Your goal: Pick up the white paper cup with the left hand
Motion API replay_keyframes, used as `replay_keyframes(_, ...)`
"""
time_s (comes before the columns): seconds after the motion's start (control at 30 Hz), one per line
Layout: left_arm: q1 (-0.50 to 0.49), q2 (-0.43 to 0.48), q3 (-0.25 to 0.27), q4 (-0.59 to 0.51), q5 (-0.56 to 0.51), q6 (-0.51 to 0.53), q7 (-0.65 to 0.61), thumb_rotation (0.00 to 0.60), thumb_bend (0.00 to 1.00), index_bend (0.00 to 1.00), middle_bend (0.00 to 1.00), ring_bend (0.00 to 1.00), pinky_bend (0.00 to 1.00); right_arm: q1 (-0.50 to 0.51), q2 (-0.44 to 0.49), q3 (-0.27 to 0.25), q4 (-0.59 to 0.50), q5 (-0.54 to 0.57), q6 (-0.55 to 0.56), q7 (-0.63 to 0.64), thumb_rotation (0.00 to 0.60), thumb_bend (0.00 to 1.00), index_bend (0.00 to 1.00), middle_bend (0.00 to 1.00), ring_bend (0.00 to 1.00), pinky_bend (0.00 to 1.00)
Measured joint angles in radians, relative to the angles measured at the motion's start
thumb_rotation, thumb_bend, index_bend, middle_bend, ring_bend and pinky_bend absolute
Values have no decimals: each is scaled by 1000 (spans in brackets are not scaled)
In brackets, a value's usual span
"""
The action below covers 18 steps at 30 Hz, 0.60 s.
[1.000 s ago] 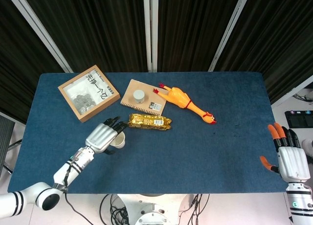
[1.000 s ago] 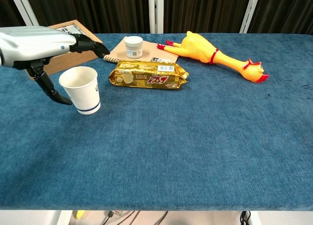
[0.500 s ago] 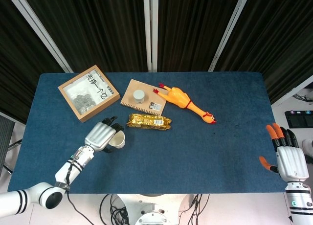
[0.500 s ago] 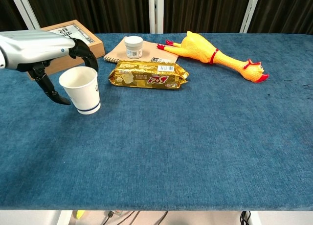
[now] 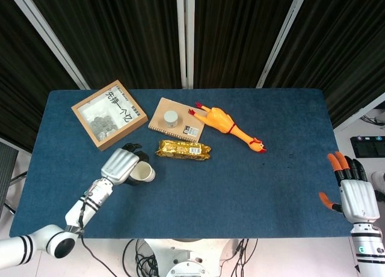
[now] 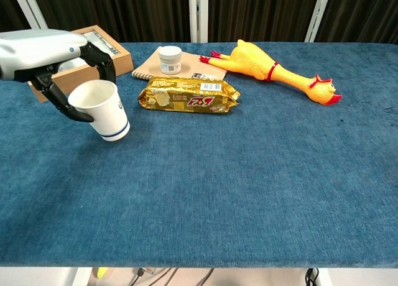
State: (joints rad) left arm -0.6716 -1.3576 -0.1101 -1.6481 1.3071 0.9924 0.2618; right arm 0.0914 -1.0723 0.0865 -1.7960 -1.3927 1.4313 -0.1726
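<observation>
The blue table carries everything, and I place it all from the gold snack packet near its middle. My left hand, left of the packet, has closed since a moment ago: fingers now wrap the white paper cup, which stood upright then. The cup now tilts, its mouth up and leaning left toward my palm, long axis slanted. My right hand hangs far right of the packet, fingers spread, holding nothing.

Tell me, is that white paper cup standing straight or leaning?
Leaning. In the chest view the white paper cup tilts, its mouth toward the left hand that grips it.
</observation>
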Motion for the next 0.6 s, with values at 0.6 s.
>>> replay_keyframes(0.6,72,-152,69,222,256,159,-616,600,147,449,440,196,234,12,8,-11,-7,11,-43,-2,600,176,0,0,0,0)
